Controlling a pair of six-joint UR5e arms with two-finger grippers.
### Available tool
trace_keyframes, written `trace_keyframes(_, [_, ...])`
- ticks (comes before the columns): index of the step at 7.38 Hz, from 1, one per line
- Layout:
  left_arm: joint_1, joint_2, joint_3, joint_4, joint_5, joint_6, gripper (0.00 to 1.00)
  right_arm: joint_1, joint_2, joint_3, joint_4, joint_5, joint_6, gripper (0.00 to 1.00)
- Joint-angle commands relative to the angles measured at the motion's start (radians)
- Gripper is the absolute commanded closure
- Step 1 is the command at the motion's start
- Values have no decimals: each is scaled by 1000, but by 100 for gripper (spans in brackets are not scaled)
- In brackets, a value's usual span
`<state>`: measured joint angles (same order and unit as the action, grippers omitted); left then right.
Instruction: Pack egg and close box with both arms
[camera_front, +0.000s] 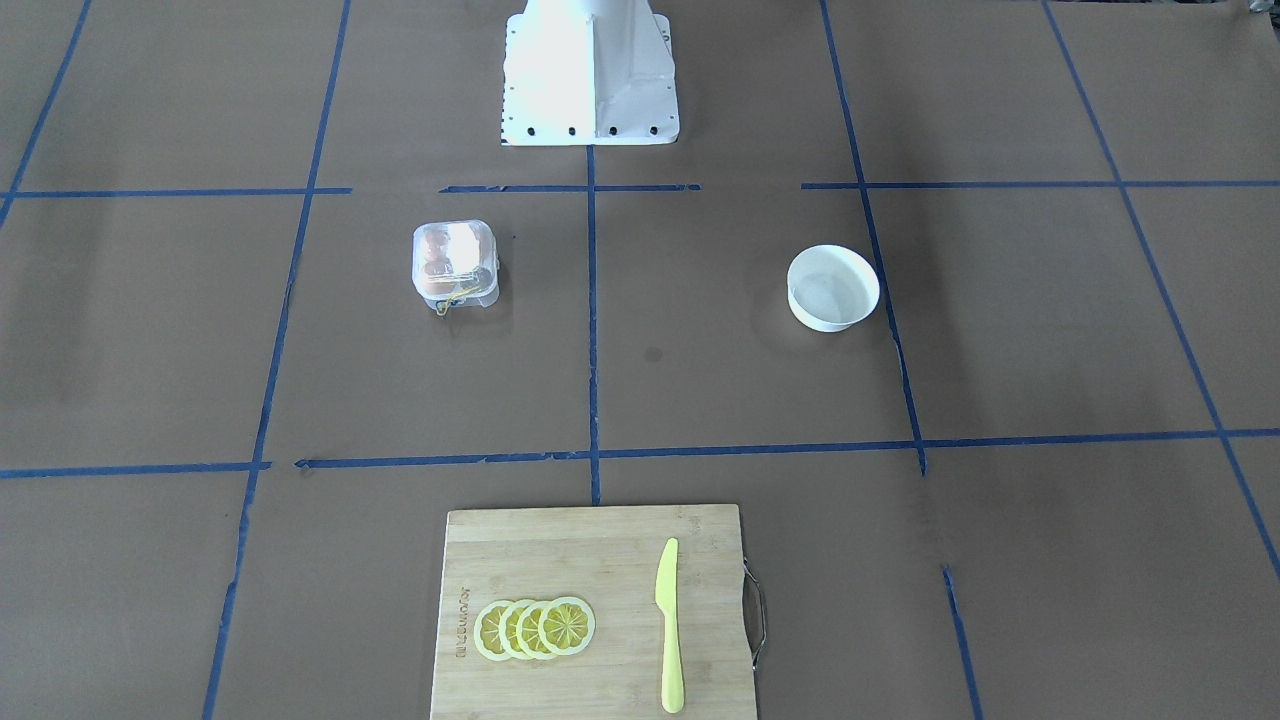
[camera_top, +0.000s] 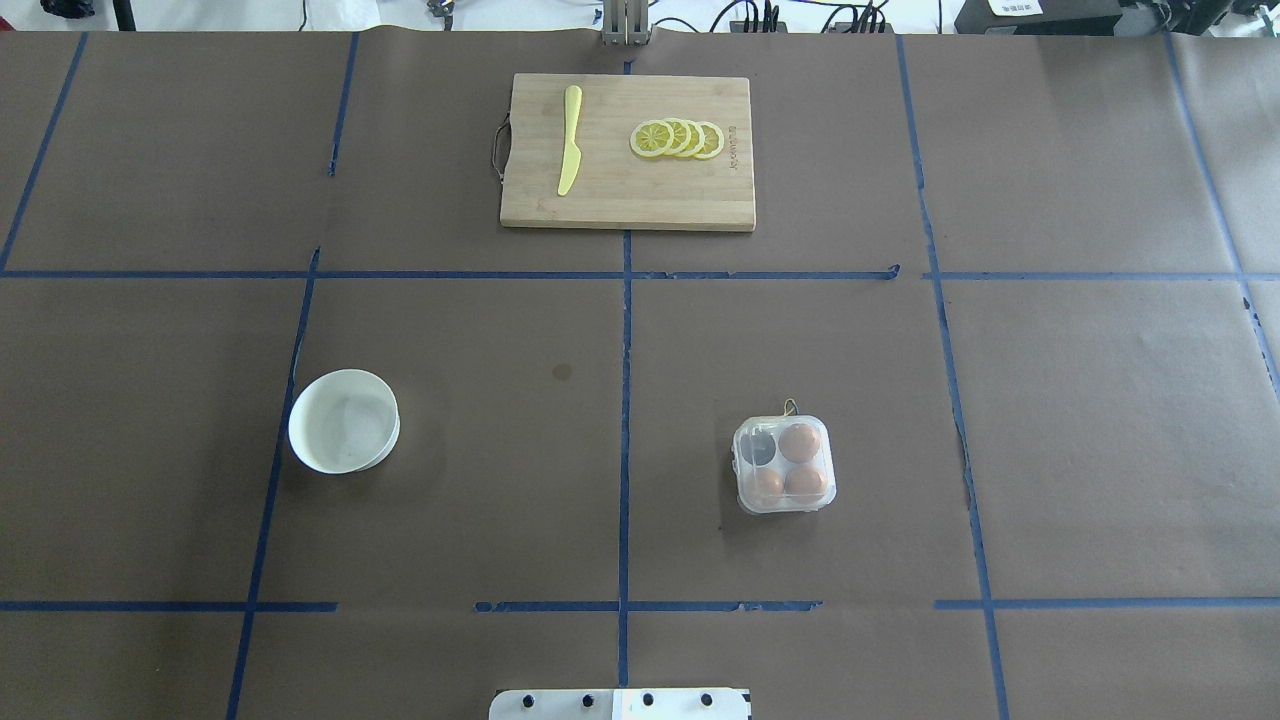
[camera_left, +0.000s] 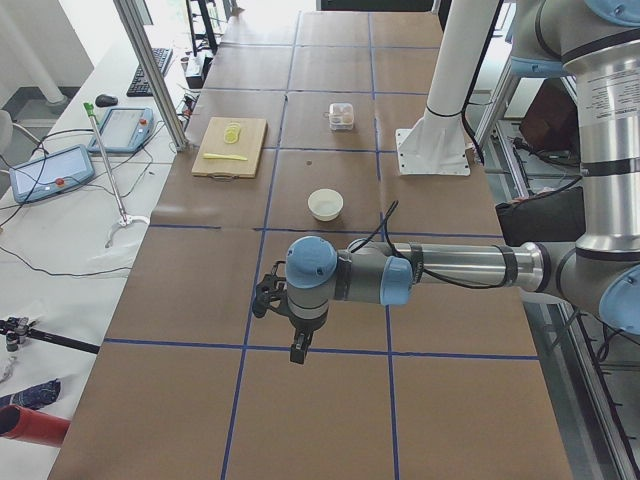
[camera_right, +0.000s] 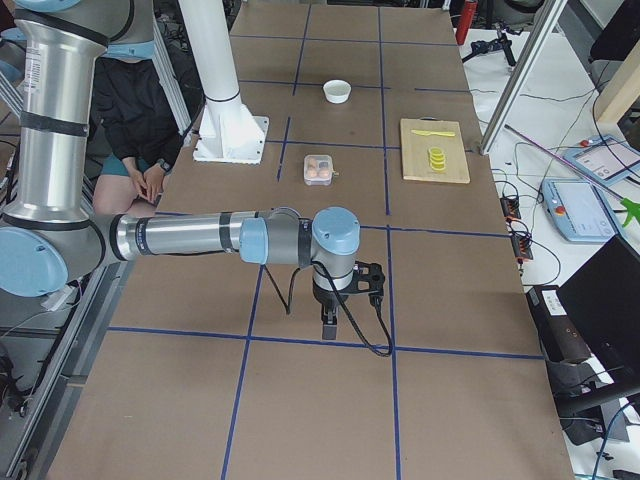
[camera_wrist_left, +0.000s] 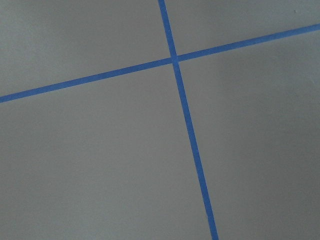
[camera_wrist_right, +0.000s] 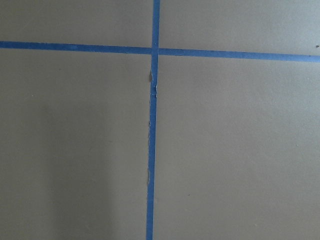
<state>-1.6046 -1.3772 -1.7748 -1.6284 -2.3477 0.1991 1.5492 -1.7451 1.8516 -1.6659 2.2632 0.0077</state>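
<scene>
The clear plastic box sits on the brown table right of centre; it also shows in the front view. It holds three tan-brown eggs, and the fourth cup looks dark and empty. Its clear lid seems to lie over the cups; I cannot tell if it is latched. A yellow string hangs at its far side. My left gripper and right gripper hang over bare table far from the box, seen only in the side views. I cannot tell whether they are open or shut. Both wrist views show only table.
An empty round white bowl stands left of centre. A wooden cutting board at the far edge carries a yellow knife and lemon slices. The white pedestal stands at the robot's side. Blue tape lines grid the table.
</scene>
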Motion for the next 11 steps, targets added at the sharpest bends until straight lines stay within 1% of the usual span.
trace_keyframes(1, [0,1,0,-1,-1,-1,0,0,4,0,0,2,0,0])
trace_keyframes(5, [0,4,0,-1,1,-1,0,-1,1,-17,-2,2,-8,0])
trace_keyframes(11, [0,9,3,1,1,-4,0,-1,-4,-17,0,4,-6,0])
